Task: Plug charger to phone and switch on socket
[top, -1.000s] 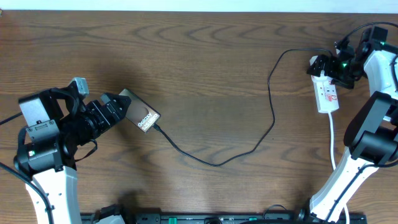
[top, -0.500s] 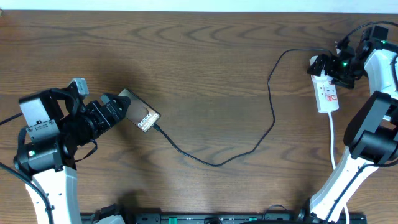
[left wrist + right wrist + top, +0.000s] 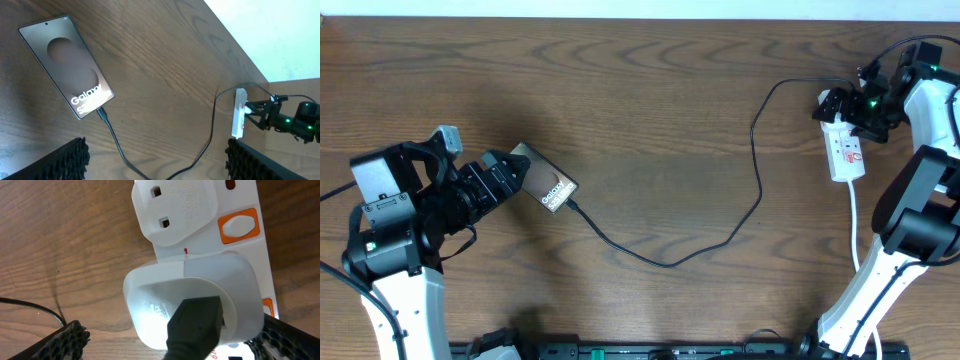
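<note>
**A:** Where was the phone (image 3: 544, 183)?

**B:** Flat on the table (image 3: 650, 100), just beyond the left claw (image 3: 512, 172), whose fingers stood wide apart, holding nothing. The charger (image 3: 757, 160) had its black tip in the phone's lower edge.

**A:** And the other end?

**B:** Its white adapter (image 3: 192, 302) was seated in the socket (image 3: 846, 152) at the table's far right, next to an orange-framed switch (image 3: 239, 226). The right claw (image 3: 840, 108) hung over it, fingers spread either side of the adapter, not clamped on it
</note>
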Robot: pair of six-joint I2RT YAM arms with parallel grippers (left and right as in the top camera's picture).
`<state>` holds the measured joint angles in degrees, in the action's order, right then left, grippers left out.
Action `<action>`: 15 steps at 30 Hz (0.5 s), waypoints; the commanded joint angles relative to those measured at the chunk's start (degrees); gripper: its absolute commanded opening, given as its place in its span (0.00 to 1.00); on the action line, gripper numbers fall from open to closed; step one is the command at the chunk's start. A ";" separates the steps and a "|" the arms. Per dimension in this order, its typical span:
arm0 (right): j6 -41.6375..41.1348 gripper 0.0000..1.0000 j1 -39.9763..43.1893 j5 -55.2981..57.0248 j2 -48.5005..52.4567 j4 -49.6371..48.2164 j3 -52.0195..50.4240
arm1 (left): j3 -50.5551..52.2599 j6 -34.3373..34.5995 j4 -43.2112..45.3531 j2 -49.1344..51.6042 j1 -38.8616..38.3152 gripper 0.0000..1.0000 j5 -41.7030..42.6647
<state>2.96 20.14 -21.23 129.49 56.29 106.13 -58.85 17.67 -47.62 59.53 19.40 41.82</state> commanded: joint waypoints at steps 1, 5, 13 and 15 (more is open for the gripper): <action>0.09 0.99 -3.80 -6.99 3.41 0.17 -0.22 | 0.13 -1.36 -0.22 -0.07 0.13 0.86 -0.33; 0.09 0.99 -5.14 -6.97 3.65 0.26 -0.24 | 0.13 -1.36 -0.39 -0.07 0.13 0.86 -0.33; -1.64 0.99 -5.14 -5.62 3.41 -0.13 -0.15 | 0.13 -1.36 -1.01 -0.07 0.13 0.86 -0.37; -1.75 0.99 -4.31 -5.68 2.75 0.22 -0.07 | 0.13 -1.36 -0.94 -0.07 0.13 0.86 -0.37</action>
<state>2.26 18.76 -18.00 129.88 56.03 106.48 -58.85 17.67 -48.45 59.53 19.40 41.82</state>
